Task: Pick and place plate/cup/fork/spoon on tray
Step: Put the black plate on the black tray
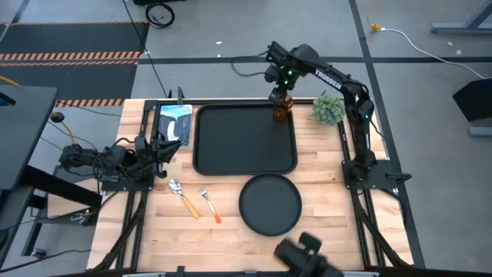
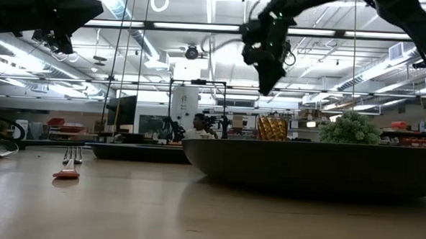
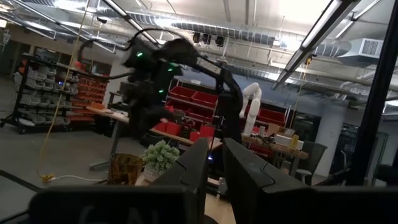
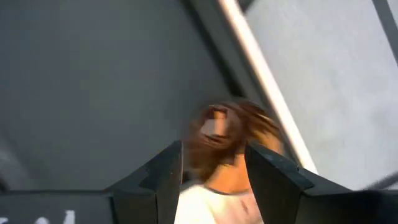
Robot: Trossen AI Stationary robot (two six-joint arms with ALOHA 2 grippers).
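Note:
The amber cup [image 1: 281, 110] stands upright at the far right corner of the black tray [image 1: 231, 158]; its base is hidden behind the plate in the low view [image 2: 272, 128]. My right gripper [image 1: 278, 91] hangs open just above the cup, clear of it in the low view [image 2: 266, 84]. In the right wrist view the cup [image 4: 227, 140] shows blurred below the two spread fingers. The black plate [image 1: 269, 204], the fork [image 1: 210, 205] and the spoon [image 1: 183, 198] lie on the table near the tray. My left gripper [image 1: 157, 154] rests shut at the table's left.
A green plant [image 1: 329, 109] stands right of the cup, close to my right arm. A blue-white picture card [image 1: 175, 121] lies left of the tray. A dark camera mount [image 1: 307, 258] sits at the table's near edge. A person shows far off in the room [image 2: 196, 126].

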